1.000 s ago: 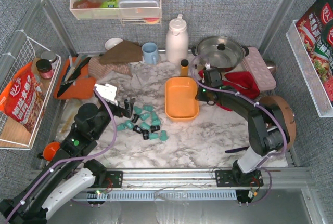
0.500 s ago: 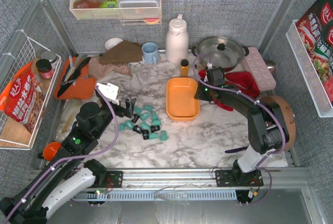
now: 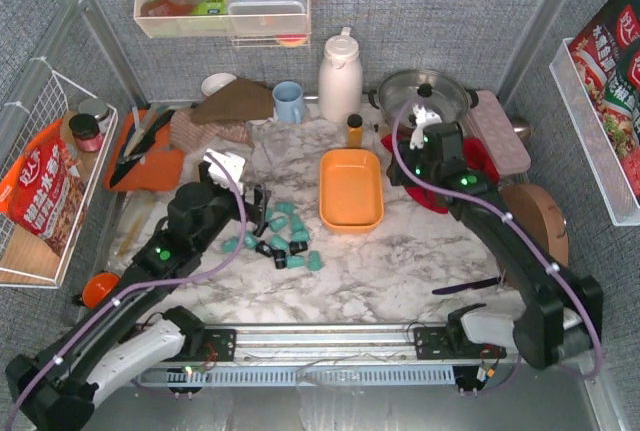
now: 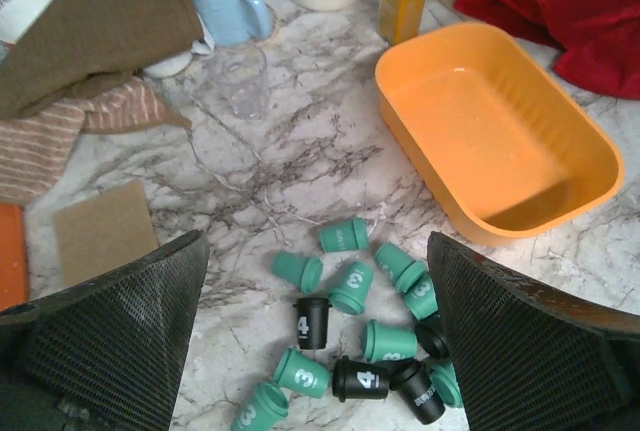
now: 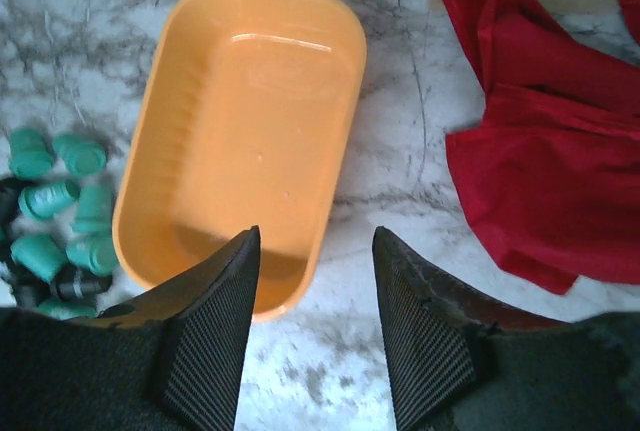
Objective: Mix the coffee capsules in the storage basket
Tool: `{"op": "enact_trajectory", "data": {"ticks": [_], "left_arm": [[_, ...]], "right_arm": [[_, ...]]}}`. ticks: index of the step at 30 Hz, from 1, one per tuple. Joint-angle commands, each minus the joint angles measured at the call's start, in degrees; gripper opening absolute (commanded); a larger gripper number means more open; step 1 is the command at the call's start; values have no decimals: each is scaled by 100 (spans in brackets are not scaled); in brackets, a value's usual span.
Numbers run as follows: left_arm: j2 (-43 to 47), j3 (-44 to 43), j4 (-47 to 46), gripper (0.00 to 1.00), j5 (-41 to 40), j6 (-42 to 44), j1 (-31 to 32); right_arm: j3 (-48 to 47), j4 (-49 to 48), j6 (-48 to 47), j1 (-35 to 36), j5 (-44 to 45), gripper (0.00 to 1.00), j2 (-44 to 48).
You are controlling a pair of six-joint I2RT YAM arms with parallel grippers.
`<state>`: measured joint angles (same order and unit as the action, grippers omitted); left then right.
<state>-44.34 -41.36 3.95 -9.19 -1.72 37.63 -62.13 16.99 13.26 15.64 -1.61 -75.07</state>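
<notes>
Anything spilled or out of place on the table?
Yes: the small teal-green and black coffee capsules lie loose on the marble tabletop, several tipped on their sides, left of the shallow orange plastic basket, which is empty. A red cloth sits crumpled on its right.

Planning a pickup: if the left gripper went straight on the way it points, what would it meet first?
Probably the white jug or the back wall, passing well above the loose coffee capsules on the table, framed by the open left gripper in its wrist view; the orange basket lies off to the right. Depth is uncertain.
</notes>
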Motion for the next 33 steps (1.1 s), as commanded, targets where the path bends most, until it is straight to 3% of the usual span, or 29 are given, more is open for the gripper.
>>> {"op": "enact_trajectory", "data": {"ticks": [1, 9, 13, 19, 24, 28, 33], "left_arm": [[-426, -175, 289, 99, -126, -368, -1], [-999, -372, 853, 99, -510, -1243, 0], [-920, -342, 1228, 99, -891, -1920, -1], [-1024, -242, 2105, 99, -2077, -3106, -1], [-927, -43, 2422, 99, -2662, -3766, -15], [-692, 234, 2591, 99, -2752, -4125, -152], [-663, 728, 2630, 99, -2389, -4441, -908]], "right_arm": [[714, -118, -804, 128, 45, 54, 915], [1934, -519, -1085, 475, -238, 61, 2325], [2028, -274, -973, 510, -144, 63, 2706], [2066, -171, -819, 510, -52, 67, 2979], [2151, -228, -723, 510, 79, 76, 3078], [2182, -243, -702, 515, 82, 78, 3197], [2272, -412, -645, 502, 86, 84, 3304]]}}
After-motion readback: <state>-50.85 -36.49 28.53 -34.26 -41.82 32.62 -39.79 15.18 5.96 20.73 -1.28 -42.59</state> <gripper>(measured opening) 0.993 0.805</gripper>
